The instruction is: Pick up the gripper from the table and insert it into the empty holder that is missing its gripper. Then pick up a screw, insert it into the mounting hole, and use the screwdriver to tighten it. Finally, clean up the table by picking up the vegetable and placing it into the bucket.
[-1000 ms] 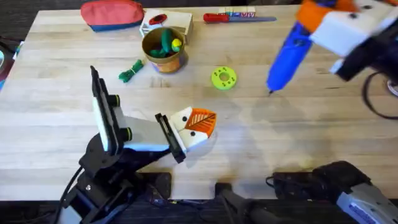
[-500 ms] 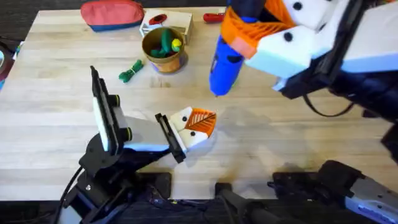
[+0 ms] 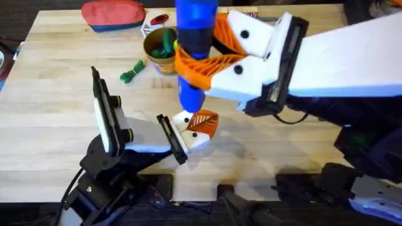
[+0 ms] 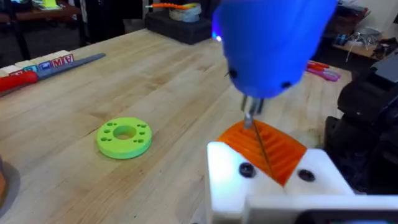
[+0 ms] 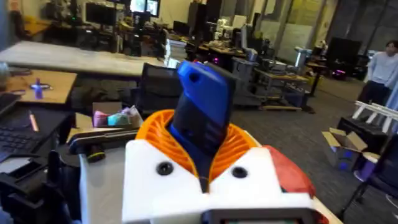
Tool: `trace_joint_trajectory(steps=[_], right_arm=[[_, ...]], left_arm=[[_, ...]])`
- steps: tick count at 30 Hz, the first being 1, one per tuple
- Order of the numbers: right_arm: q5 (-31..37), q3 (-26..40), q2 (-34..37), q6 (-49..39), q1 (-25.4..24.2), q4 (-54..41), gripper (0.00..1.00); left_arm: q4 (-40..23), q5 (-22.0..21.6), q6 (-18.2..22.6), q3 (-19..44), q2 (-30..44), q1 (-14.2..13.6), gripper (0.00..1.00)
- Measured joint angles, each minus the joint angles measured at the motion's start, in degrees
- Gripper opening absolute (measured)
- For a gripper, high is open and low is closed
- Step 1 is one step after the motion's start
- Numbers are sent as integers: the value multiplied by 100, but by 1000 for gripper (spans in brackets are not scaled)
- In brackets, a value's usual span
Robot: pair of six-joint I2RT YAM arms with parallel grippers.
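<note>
My right gripper [image 3: 200,55] reaches across the table, shut on the blue screwdriver [image 3: 193,37], which shows between its orange pads in the right wrist view [image 5: 202,121]. The screwdriver [image 4: 273,43] points down, and its thin metal tip [image 4: 252,119] is above the orange ribbed gripper pad [image 4: 283,152] seated in the white holder [image 4: 221,177]. That holder [image 3: 187,119] is at the end of my left gripper [image 3: 202,127], whose fingers lie together. The green vegetable [image 3: 132,72] lies left of the tan bucket [image 3: 157,58]. The screw is hidden.
A red pouch [image 3: 113,14] and a pale wooden box [image 3: 156,22] stand at the back. A lime-green disc [image 4: 124,137] lies beyond the holder, with a red-handled flat-bladed tool farther back. The bucket holds toy pieces.
My right arm has swung from the far right toward the middle, carrying the blue screwdriver over the holder. The left arm has not moved.
</note>
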Motion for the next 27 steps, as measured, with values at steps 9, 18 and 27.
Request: trace_joint_trajectory(steps=[9,18,27], right_arm=[[-2,-69,54,-4,305,110,7],[0,-76,276,-68,305,393,7],[0,-85,401,-68,305,412,7]], left_arm=[[0,0,0,0,0,0,5],[0,-2,0,0,0,0,5],[0,-2,0,0,0,0,5]])
